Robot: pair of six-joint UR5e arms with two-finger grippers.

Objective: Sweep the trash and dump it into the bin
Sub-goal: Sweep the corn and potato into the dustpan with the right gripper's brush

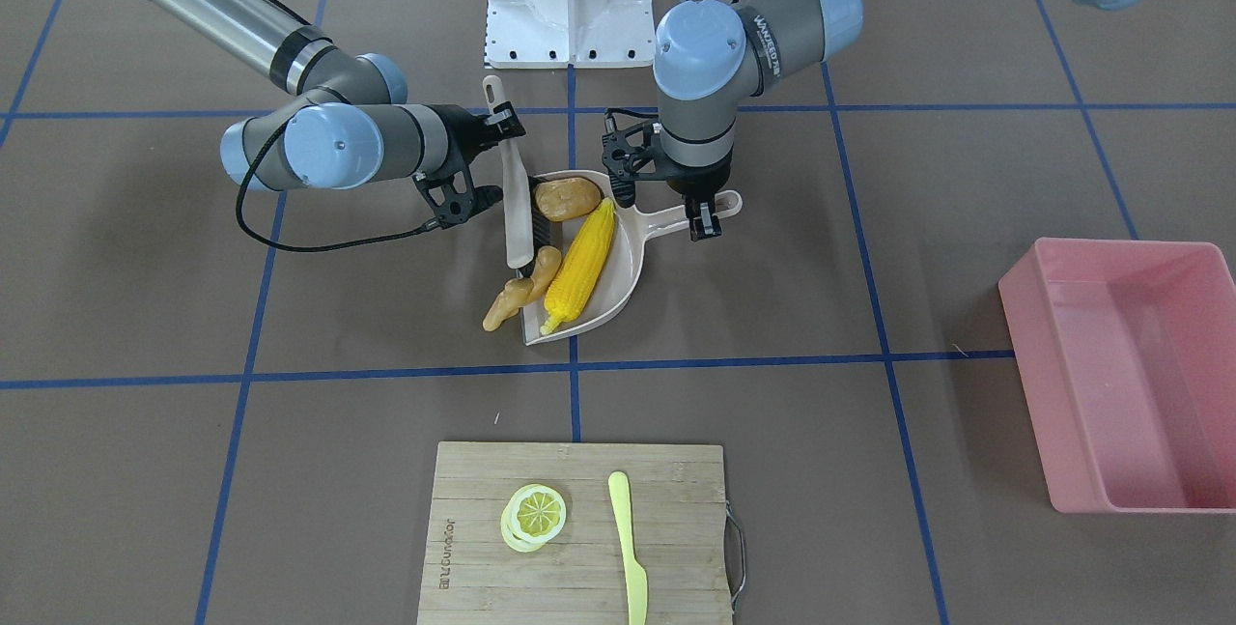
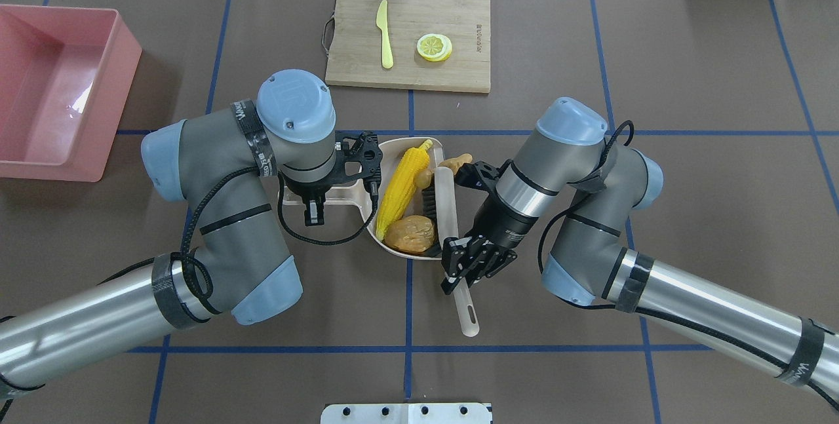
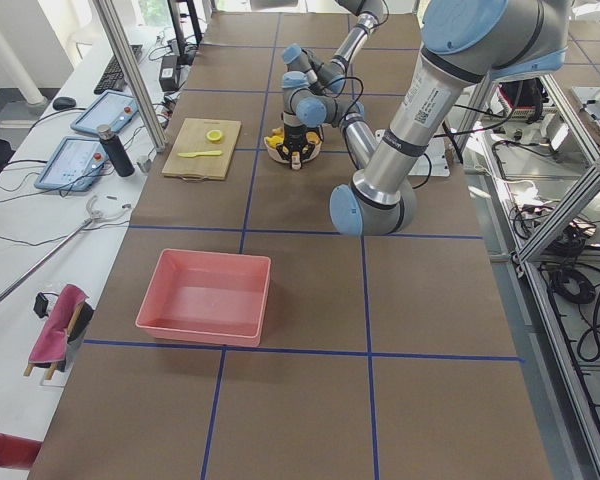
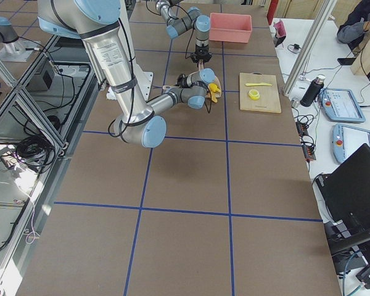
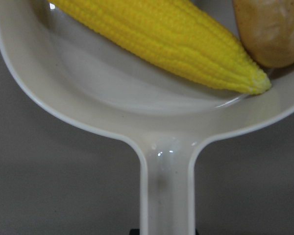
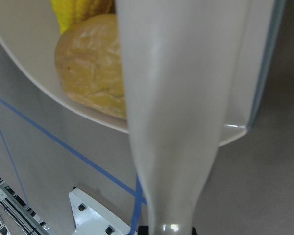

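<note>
Table (image 1: 290, 470) | ginger root (image 1: 510, 304) part-hidden by brush (image 1: 517, 200) | bin (image 1: 1120, 243) cropped

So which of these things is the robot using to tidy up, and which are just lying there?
For the job: corn, potato, ginger, dustpan, brush, bin.

Just lying about: board, lemon slice, knife.

Dustpan (image 1: 630, 263) hemmed in: right gripper (image 1: 504, 166) and brush (image 1: 516, 205) along one side, left gripper (image 1: 703, 217) over handle on other. Ginger root (image 1: 505, 303) at corner of pan's mouth. Open table (image 1: 821, 316) between dustpan and bin (image 1: 1130, 383); cutting board (image 1: 579, 475) well apart.
</note>
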